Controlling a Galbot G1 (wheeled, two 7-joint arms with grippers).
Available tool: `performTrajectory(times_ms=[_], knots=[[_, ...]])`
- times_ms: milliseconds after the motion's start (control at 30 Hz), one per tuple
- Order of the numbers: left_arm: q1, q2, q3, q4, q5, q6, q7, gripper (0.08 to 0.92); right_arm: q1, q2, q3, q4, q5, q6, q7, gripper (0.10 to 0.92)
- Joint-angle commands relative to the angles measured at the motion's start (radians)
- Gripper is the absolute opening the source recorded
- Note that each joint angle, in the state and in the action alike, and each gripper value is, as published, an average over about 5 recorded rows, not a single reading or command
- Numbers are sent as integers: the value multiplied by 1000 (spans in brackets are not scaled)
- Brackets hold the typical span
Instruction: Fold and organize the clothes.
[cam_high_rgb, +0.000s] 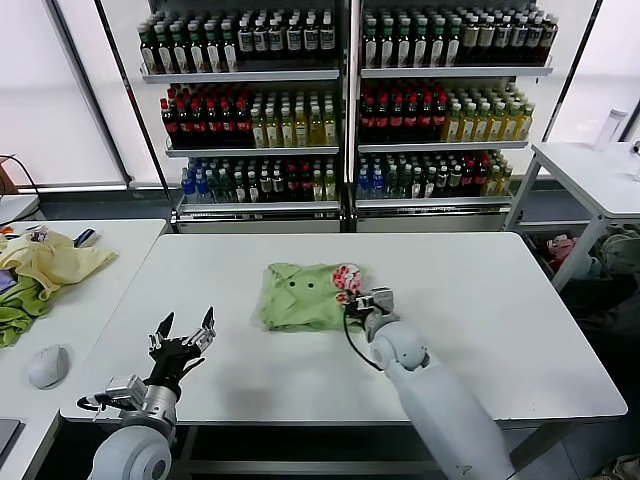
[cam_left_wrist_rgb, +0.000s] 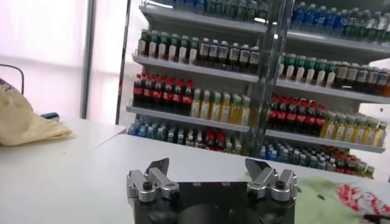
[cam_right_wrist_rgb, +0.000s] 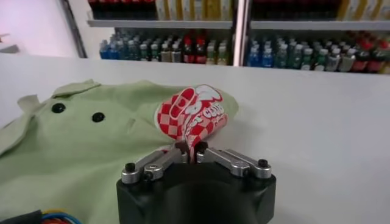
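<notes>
- A light green short-sleeved collared shirt of soft fabric (cam_high_rgb: 305, 297) lies folded into a rough rectangle near the middle of the white rectangular table (cam_high_rgb: 480, 300), somewhat closer to the far edge than the near one.
- Two dark buttons show on its front, and a red-and-white checked graphic print (cam_right_wrist_rgb: 194, 115) sits on a fold at the side of the shirt toward the table's right edge.
- The right gripper (cam_high_rgb: 362, 305) is at that printed side, its fingers pinched together on the raised fold of printed fabric; the right wrist view shows the cloth caught between the two fingertips (cam_right_wrist_rgb: 181, 148).
- The left gripper (cam_high_rgb: 182, 335) hangs above the table's near left corner, well apart from the shirt, its fingers (cam_left_wrist_rgb: 157, 168) spread wide with nothing between them.
- On a separate white side table (cam_high_rgb: 100, 290) to the left lie a pale yellow garment (cam_high_rgb: 50, 262), a darker green cloth (cam_high_rgb: 18, 318) and a grey computer mouse (cam_high_rgb: 47, 366).
- Beyond the far edge stand shelves of bottled drinks (cam_high_rgb: 340, 100).
</notes>
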Motion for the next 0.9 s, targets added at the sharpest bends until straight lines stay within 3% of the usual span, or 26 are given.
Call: performTrajectory(times_ms=[33, 233, 433, 767, 900], knots=[[15, -1, 3, -6, 12, 0, 2, 823, 89, -151, 69, -46, -137, -1, -197, 148], [14, -9, 18, -13, 35, 0, 7, 823, 51, -166, 92, -43, -215, 182, -216, 273], [21, -20, 32, -27, 72, -16, 18, 823, -146, -188, 194, 142, -265, 390, -105, 429], [57, -44, 51, -87, 139, -42, 34, 823, -551, -229, 425, 518, -274, 392, -96, 723], [73, -54, 55, -106, 169, -55, 42, 823, -664, -214, 482, 620, -281, 400, -113, 806]])
